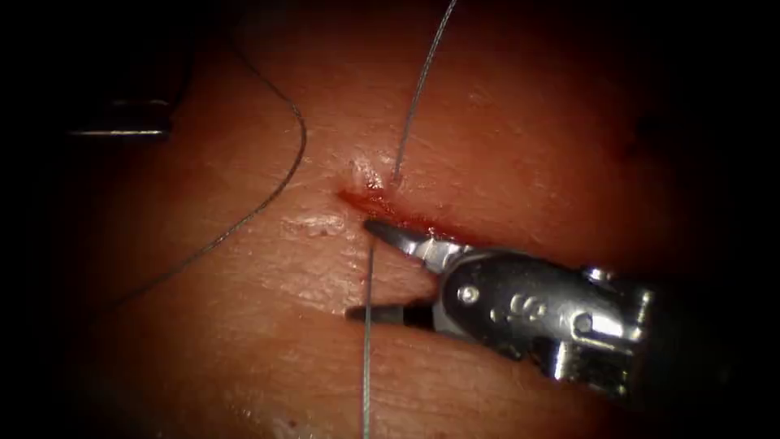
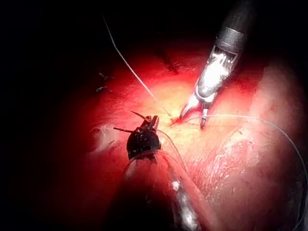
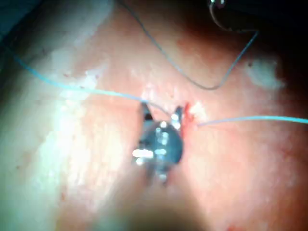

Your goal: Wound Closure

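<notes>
Two steel jaws spread wide around a strand at the cut, holding nothing.

Nearest me, the thin grey thread (image 1: 366, 366) runs up across the pale pink pork-belly tissue (image 1: 244, 349) and passes between the tips of the right arm's silver needle driver (image 1: 361, 270). I judge it stands astride the strand to keep it within reach. Its upper tip rests at the left end of the short red cut (image 1: 406, 215), where a little red fluid (image 1: 366, 199) sits. Beyond, a second strand rises from the tissue just past the cut. Farther left, the left arm's dark tool (image 1: 122, 122) lies in shadow; what it holds I cannot tell. The dark curved needle (image 3: 221, 25) seems well apart from the cut, out of the tissue.
</notes>
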Robot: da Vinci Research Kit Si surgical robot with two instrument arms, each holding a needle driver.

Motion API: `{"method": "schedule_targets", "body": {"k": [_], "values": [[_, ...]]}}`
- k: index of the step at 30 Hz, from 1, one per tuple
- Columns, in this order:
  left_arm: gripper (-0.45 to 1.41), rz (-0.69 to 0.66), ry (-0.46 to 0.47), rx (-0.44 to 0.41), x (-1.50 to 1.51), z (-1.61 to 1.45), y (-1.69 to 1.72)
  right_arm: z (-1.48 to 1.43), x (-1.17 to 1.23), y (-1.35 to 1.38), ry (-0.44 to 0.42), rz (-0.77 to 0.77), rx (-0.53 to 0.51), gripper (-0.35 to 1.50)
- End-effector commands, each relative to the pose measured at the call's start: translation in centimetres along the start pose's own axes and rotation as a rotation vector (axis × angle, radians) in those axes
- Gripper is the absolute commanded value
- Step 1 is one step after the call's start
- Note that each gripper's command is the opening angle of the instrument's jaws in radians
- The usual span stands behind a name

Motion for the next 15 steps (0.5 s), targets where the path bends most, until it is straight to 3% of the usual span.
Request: {"method": "schedule_targets", "body": {"k": [1,2,3,5,15], "values": [[-0.45,0.002,0.002,-0.001,-0.01,0.06,-0.04,0.11,0.01,0.00,0.012,-0.001,0.026,0.61],[-0.45,0.002,0.002,-0.001,-0.01,0.06,-0.04,0.10,0.00,-0.01,0.021,-0.008,0.044,0.22],[-0.45,0.002,0.002,-0.001,-0.01,0.06,-0.04,0.08,-0.01,-0.02,0.028,-0.009,0.076,-0.30],[-0.45,0.002,0.002,-0.001,-0.01,0.06,-0.04,0.02,-0.05,-0.04,0.011,-0.035,0.134,-0.35],[-0.45,0.003,0.001,0.001,-0.02,0.04,-0.04,-0.31,-0.06,-0.24,-0.015,-0.070,0.147,-0.35]]}}
